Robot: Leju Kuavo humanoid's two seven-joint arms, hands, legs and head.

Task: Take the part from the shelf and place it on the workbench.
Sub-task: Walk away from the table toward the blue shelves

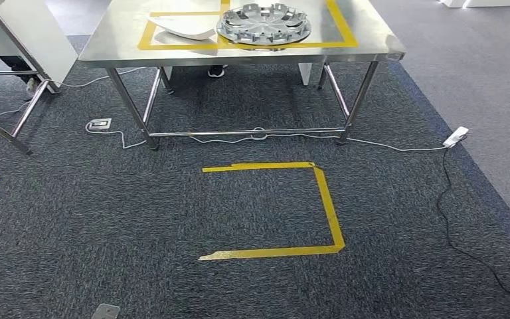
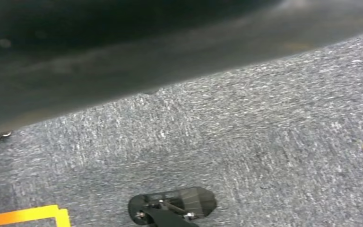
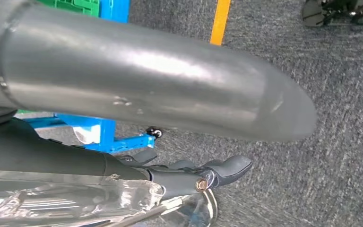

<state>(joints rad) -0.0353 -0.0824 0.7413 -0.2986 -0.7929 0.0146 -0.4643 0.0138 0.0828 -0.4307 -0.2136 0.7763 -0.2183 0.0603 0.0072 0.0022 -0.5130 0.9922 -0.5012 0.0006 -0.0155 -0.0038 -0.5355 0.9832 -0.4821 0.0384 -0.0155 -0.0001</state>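
The steel workbench [image 1: 106, 50] stands ahead in the head view, with yellow tape marking a box on its top. A silver wheel cover [image 1: 263, 25] and a white curved part [image 1: 182, 28] lie inside that box. In the right wrist view my right hand [image 3: 189, 175] curls its dark fingers [image 3: 227, 168] over a shiny silvery part [image 3: 75, 203], and its thick grey thumb [image 3: 146, 80] lies across above them. In the left wrist view my left hand [image 2: 99, 56] is a dark blur over the carpet, so I cannot make out its fingers.
A yellow tape square [image 1: 325, 206] marks the carpet in front of the workbench. A cable [image 1: 451, 219] and a power strip [image 1: 456, 136] lie to the right, and another table [image 1: 20, 33] stands at the left. A blue frame [image 3: 108, 132] with a green crate [image 3: 71, 5] is behind me.
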